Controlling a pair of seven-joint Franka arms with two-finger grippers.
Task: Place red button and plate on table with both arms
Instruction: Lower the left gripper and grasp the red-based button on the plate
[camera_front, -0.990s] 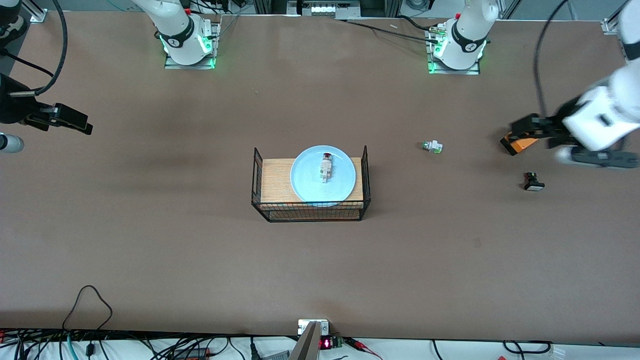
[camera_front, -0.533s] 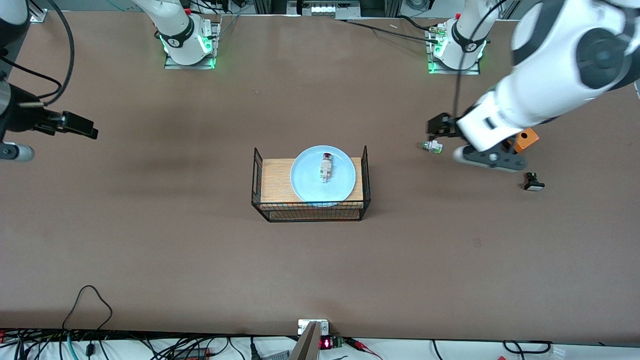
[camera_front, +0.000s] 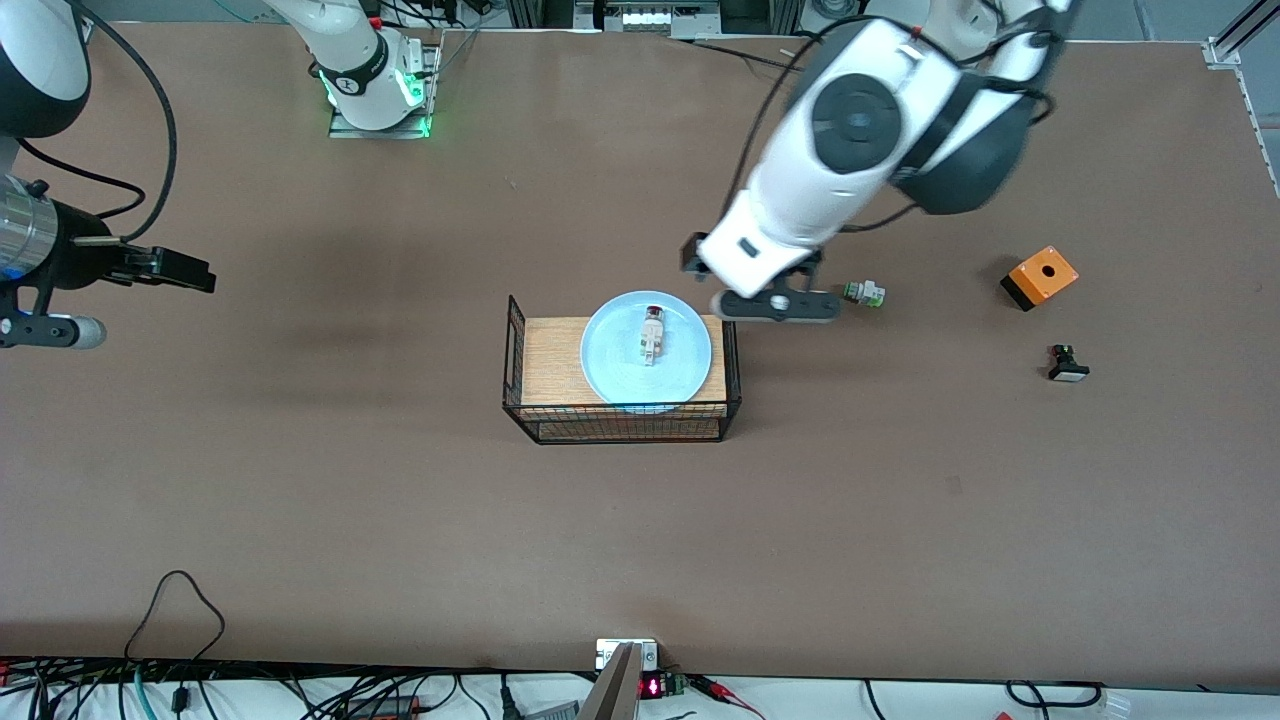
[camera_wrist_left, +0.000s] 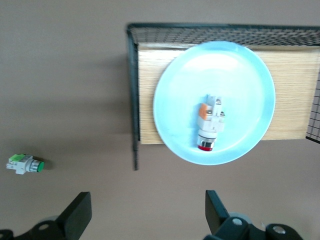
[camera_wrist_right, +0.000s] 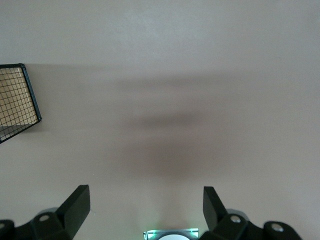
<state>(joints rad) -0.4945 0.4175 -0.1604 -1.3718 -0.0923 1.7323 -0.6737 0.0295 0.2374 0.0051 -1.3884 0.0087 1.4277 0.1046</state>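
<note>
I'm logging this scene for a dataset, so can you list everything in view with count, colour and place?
Table: one, brown, under everything.
Wire rack: one, black with a wood top, mid-table.
Plate: one, pale blue, on the rack.
Red button: one, red cap, whitish body, lying on the plate.
Green button: one, on the table toward the left arm's end.
Orange box: one, farther toward that end.
Black button: one, white cap, nearer the front camera than the box.
Left pincer: open, over the table beside the rack.
Right pincer: open, over bare table at the right arm's end.

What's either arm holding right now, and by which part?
Nothing. Left gripper hangs open over the table beside the rack, right gripper open over bare table. Red button lies untouched on the plate.
</note>
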